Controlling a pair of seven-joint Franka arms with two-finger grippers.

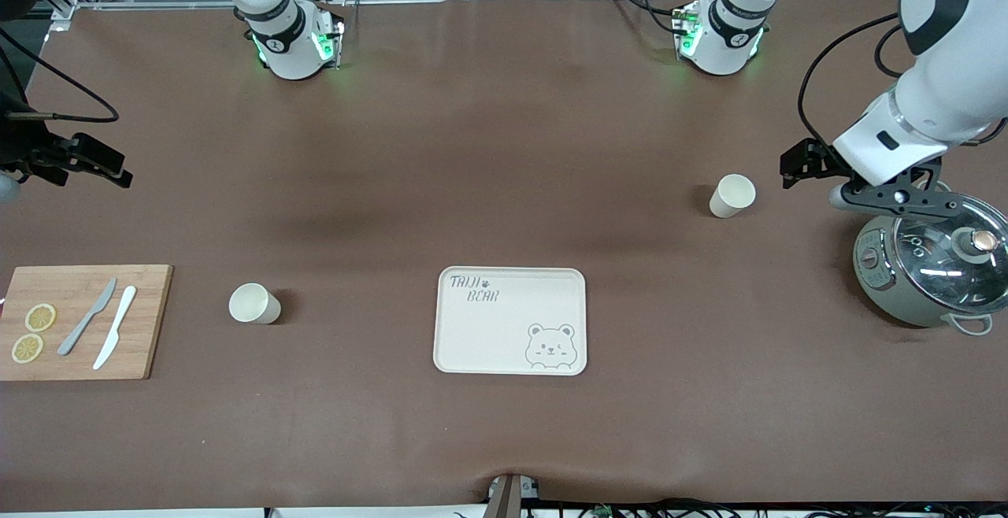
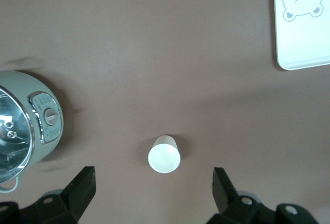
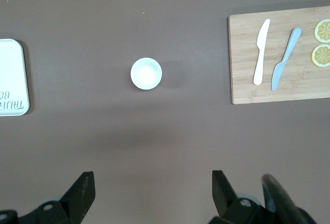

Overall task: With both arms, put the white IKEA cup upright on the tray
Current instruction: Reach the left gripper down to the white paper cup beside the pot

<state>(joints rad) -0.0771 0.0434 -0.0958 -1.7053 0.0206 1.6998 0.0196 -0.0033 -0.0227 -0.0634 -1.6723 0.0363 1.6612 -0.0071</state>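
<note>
Two white cups stand upright on the brown table, mouths up, one on each side of the tray (image 1: 510,321), which is bare; that layout gives each arm its own cup to carry in, so the job looks barely started. The first cup (image 1: 732,196) sits toward the left arm's end, farther from the front camera than the tray; the left gripper (image 2: 153,183) hangs high above the table with its fingers (image 2: 82,185) spread wide and nothing between them, the cup showing just off the gap. The second cup (image 3: 146,73) stands between the tray and the cutting board (image 3: 281,54) with its knives and lemon slices; the right gripper (image 3: 152,185) is also up, fingers spread and empty, the cup well clear of their tips. A lidded cooker (image 1: 929,270) sits under the left wrist.
</note>
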